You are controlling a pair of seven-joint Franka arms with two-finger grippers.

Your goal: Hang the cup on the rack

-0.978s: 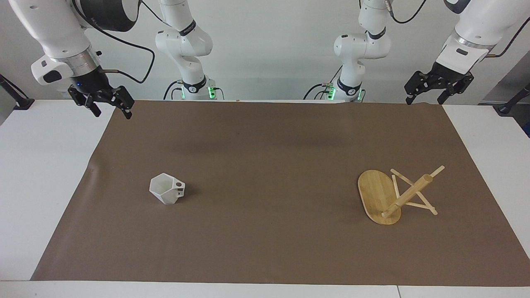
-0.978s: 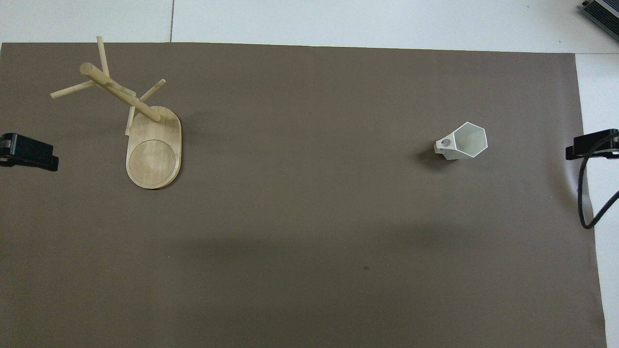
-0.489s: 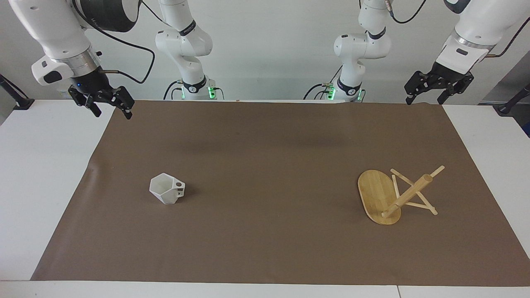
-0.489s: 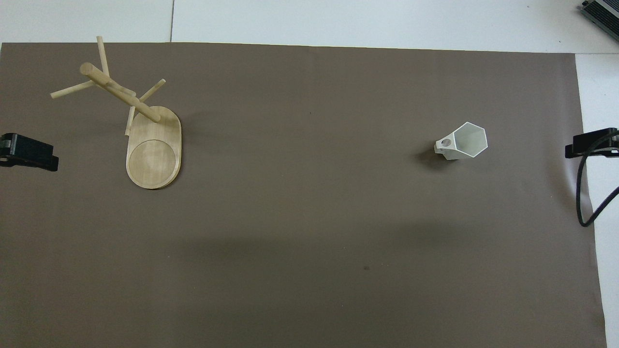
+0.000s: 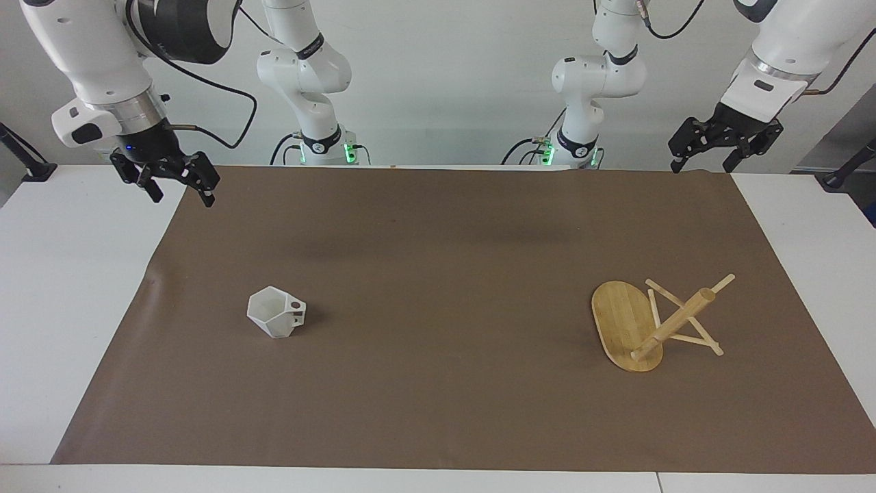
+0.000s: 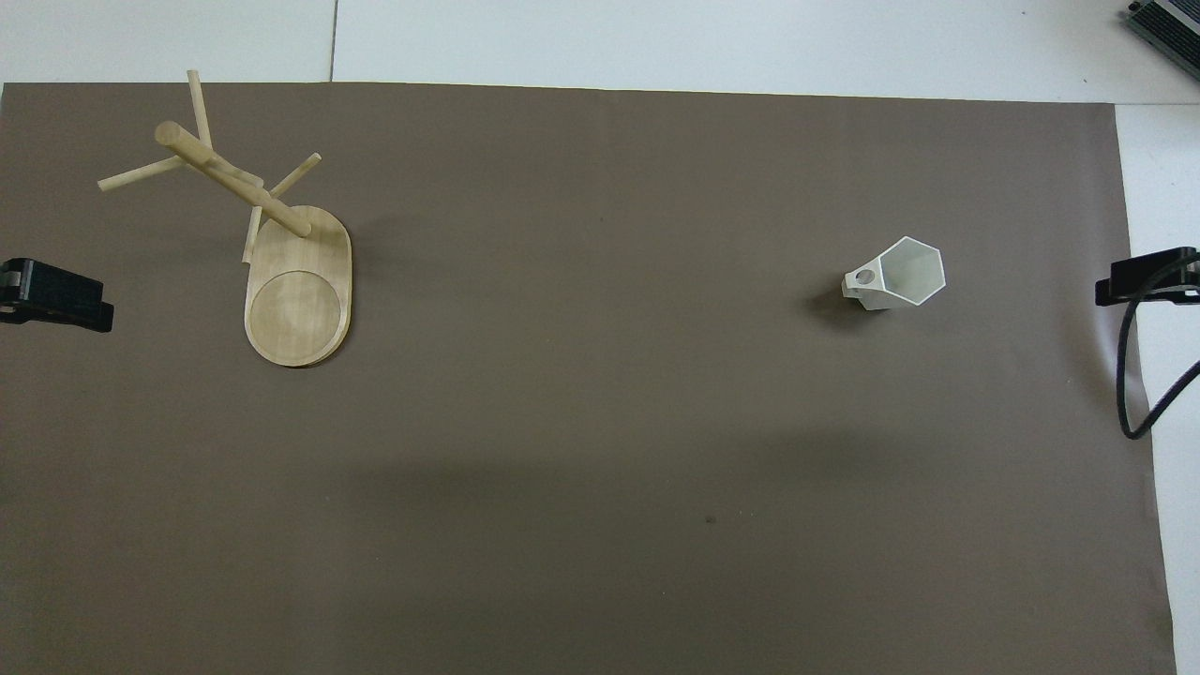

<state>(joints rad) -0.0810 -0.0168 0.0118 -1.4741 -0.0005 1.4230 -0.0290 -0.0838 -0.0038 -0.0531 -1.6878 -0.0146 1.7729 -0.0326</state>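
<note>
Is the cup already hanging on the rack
No, the cup stands on the brown mat toward the right arm's end of the table, well apart from the rack, whose pegs are bare.

Mostly brown, white and black here, with one bit of pale wood

The cup (image 5: 276, 312) is plain matte white, and the rack (image 5: 653, 325) is light bamboo with a faint grain on its oval base. Both sit on a flat dull-brown mat (image 5: 452, 260) that covers a white desk (image 5: 61, 287). The arms are glossy white with black joints, the left gripper (image 5: 724, 140) and right gripper (image 5: 168, 174) are black, and small green lights glow at the arm bases.
</note>
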